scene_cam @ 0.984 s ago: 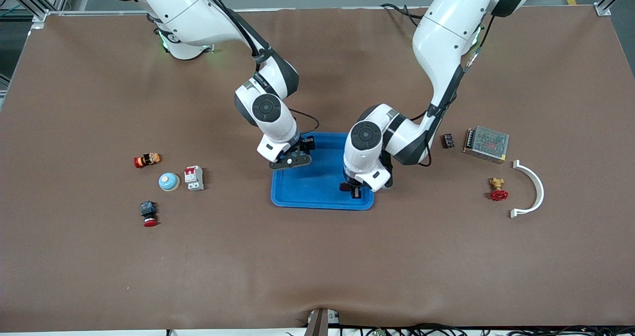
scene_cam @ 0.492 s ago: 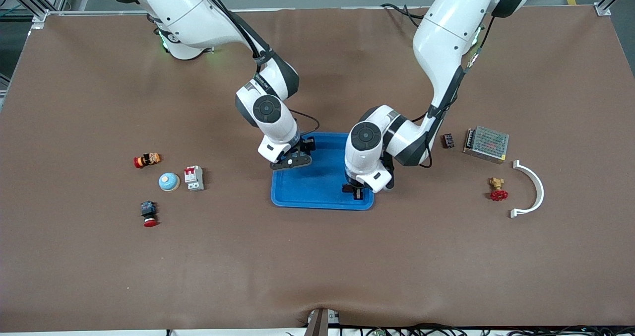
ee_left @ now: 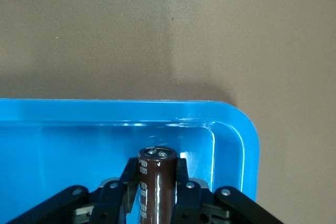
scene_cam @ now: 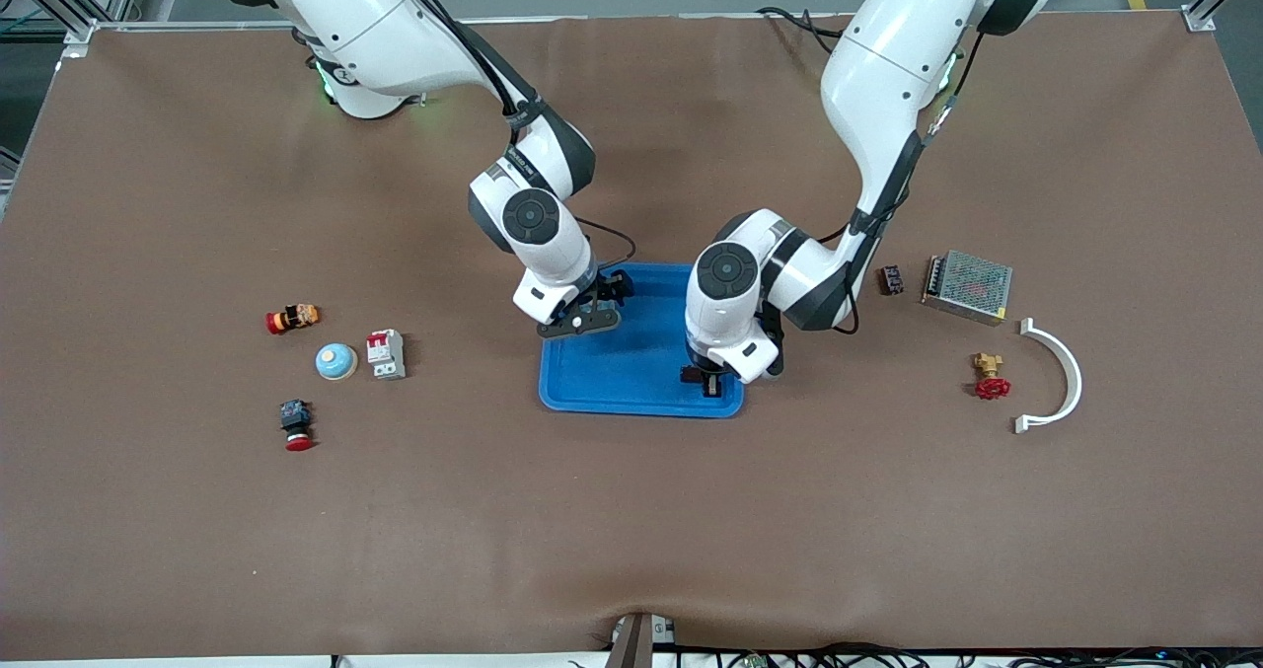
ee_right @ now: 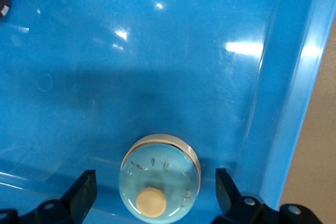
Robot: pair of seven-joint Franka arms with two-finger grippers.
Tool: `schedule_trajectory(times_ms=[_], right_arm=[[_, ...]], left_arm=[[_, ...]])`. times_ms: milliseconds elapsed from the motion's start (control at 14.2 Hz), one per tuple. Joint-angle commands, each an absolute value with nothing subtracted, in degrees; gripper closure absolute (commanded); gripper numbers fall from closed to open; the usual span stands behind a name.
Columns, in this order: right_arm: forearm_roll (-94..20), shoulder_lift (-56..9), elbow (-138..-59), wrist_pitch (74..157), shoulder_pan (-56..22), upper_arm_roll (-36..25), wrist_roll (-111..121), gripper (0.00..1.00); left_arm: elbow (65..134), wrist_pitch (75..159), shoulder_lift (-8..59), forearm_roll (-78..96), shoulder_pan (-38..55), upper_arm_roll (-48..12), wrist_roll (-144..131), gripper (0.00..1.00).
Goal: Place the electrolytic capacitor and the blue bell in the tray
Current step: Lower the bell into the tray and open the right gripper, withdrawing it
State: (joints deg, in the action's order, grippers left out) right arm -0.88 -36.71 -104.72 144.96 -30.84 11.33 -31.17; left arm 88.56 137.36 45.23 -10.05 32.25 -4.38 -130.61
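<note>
Electrolytic capacitor [ee_left: 156, 184] sits clamped in left pincer [ee_left: 155, 192], base hidden; right pincer [ee_right: 155, 192] apart around blue bell [ee_right: 160, 177].

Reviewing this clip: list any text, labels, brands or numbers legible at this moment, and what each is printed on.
None can be read outright.
Electrolytic capacitor, between the left hand's fingers over the tray: pale print runs down its sleeve, too blurred to read.
Circuit breaker: too small to read.
Power supply: no legible label.
Blue bell, in the tray between the right hand's open fingers: only specks, no text.
</note>
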Motion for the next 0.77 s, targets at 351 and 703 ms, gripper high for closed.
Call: schedule_trajectory(times_ms=[351, 703], right_arm=[[-0.26, -29.28, -104.33, 133.43, -31.12, 11.07, -31.91, 0.0], [-0.26, -23.66, -104.33, 126.05, -26.38, 10.99, -22.52, 0.0]], left_arm=[[87.45, 138.08, 46.76, -14.4, 32.43, -4.22, -131.31, 1.0], [87.45, 139.48, 46.76, -14.59, 32.34, -4.31, -131.31, 0.09]])
